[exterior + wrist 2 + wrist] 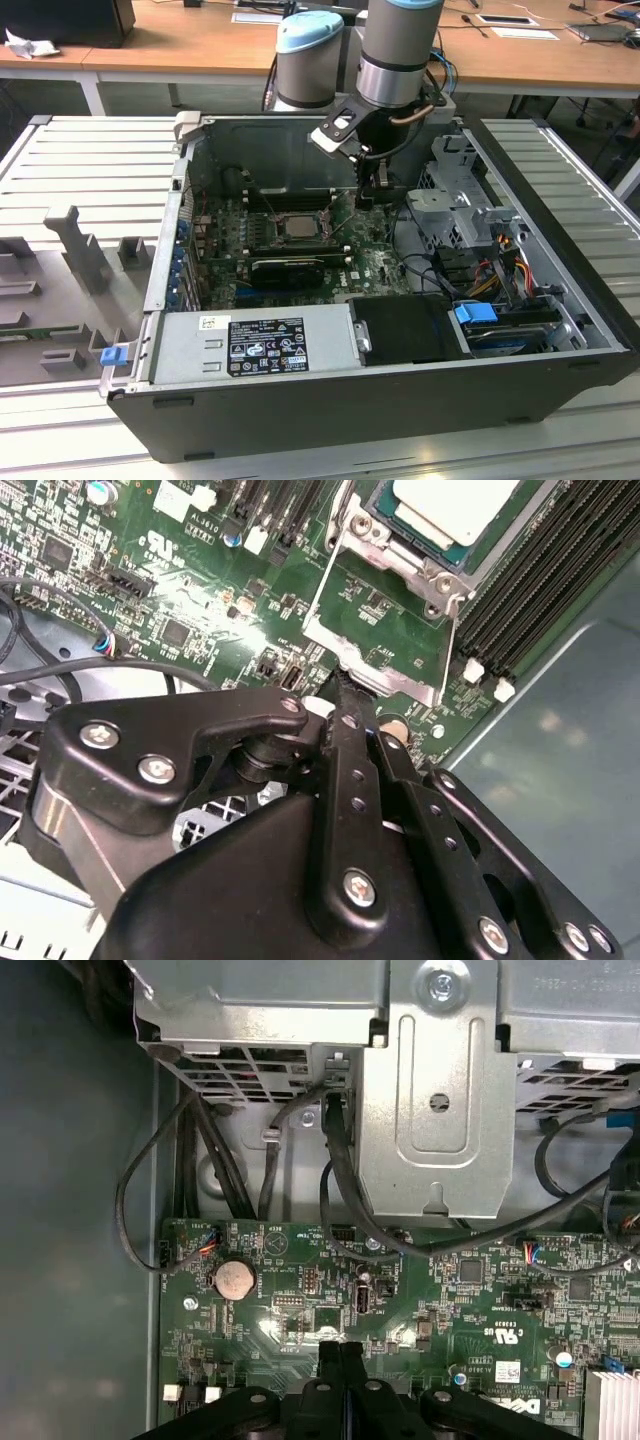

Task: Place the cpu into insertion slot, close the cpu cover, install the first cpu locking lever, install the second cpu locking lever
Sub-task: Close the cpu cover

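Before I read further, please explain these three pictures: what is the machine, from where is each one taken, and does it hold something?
The machine is a robot arm with a gripper at its end, reaching into an open computer case that lies on a grey slatted table. The exterior view comes from a camera off the arm and sees the whole scene. Both wrist views come from cameras riding on the arm; they look past the black gripper at the green motherboard. In the second wrist view the cpu, with its pale metal top, sits in the insertion slot. The cpu cover, a thin metal frame, appears swung open beside it, with the gripper tip close to its edge. The gripper is shut and holds nothing visible.
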`<state>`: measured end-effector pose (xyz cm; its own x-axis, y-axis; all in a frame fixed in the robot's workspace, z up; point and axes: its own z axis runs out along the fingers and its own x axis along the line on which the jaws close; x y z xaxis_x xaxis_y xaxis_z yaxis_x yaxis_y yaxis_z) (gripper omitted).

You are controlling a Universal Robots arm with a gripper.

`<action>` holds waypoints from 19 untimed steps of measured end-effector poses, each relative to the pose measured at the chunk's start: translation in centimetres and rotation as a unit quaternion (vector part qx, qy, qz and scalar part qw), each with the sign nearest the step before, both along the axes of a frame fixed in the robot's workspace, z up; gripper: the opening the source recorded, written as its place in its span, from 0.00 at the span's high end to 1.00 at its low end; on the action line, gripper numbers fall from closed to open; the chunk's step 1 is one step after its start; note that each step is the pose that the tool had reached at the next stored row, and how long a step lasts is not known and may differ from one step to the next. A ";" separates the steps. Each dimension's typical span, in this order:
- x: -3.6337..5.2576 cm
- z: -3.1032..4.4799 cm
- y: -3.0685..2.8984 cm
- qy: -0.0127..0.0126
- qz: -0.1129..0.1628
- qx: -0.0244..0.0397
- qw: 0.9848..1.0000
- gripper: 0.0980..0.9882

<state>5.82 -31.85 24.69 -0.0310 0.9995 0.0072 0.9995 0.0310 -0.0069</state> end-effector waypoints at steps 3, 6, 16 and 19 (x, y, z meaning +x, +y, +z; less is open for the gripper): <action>-0.06 0.00 0.00 0.000 0.000 0.000 1.000 0.99; -0.36 0.00 0.01 0.000 0.000 0.000 1.000 0.99; -2.21 0.00 0.00 0.000 0.000 0.000 1.000 0.99; -2.63 0.00 0.00 0.000 0.000 0.000 1.000 0.99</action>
<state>3.19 -31.85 24.69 -0.0310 0.9995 0.0072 0.9995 0.0310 -0.0069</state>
